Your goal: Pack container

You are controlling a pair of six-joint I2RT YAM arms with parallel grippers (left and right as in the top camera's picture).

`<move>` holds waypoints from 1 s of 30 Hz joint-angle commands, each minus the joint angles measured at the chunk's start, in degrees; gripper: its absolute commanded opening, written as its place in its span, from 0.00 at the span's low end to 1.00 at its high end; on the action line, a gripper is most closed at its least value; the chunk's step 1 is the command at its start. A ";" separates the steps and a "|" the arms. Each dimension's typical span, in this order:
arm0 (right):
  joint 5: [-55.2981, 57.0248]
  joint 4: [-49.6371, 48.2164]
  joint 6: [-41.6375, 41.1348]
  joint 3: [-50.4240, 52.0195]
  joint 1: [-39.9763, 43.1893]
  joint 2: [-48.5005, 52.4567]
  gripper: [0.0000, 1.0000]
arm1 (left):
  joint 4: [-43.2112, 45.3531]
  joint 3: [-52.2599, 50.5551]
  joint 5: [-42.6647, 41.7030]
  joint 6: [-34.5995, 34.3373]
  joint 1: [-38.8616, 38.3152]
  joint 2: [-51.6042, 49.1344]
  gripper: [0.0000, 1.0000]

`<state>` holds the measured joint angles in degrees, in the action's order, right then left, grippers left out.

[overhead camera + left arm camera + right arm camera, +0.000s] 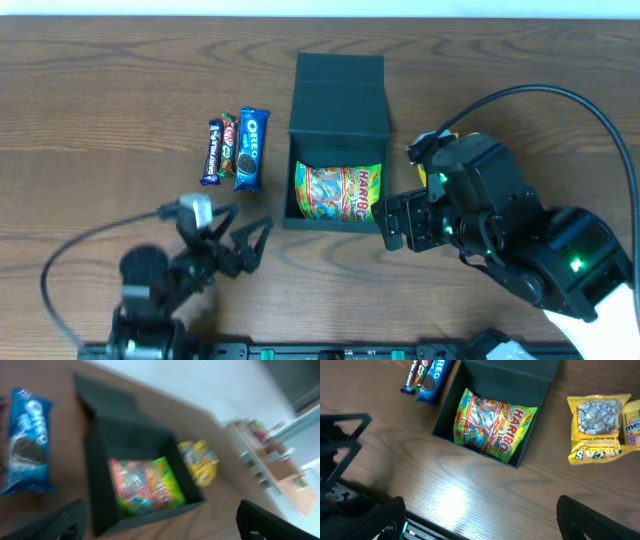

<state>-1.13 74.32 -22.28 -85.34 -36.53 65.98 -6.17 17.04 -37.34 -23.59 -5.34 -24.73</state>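
Note:
The dark teal container (337, 223) stands open at the table's middle, its flap lid (340, 95) folded back. A green Haribo bag (338, 193) lies inside. It shows in the left wrist view (145, 485) and the right wrist view (492, 425), as does the container (132, 435) (445, 425). My left gripper (250, 243) is open and empty, front left of the container (165, 527). My right gripper (393, 225) is open and empty at the container's front right corner (480, 522).
A blue Oreo packet (251, 150) and two small bars (220, 150) lie left of the container. Yellow snack packets (597, 427) lie to its right, mostly hidden under my right arm in the overhead view. They also show blurred in the left wrist view (200, 462).

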 commanded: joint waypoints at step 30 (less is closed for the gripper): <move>0.70 -0.22 1.77 0.31 0.13 -0.07 0.96 | -1.57 33.44 32.46 34.05 -5.99 -69.77 0.90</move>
<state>-1.08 74.13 -21.41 -85.25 -36.53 66.00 -8.73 49.28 -9.80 9.50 -10.57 -92.73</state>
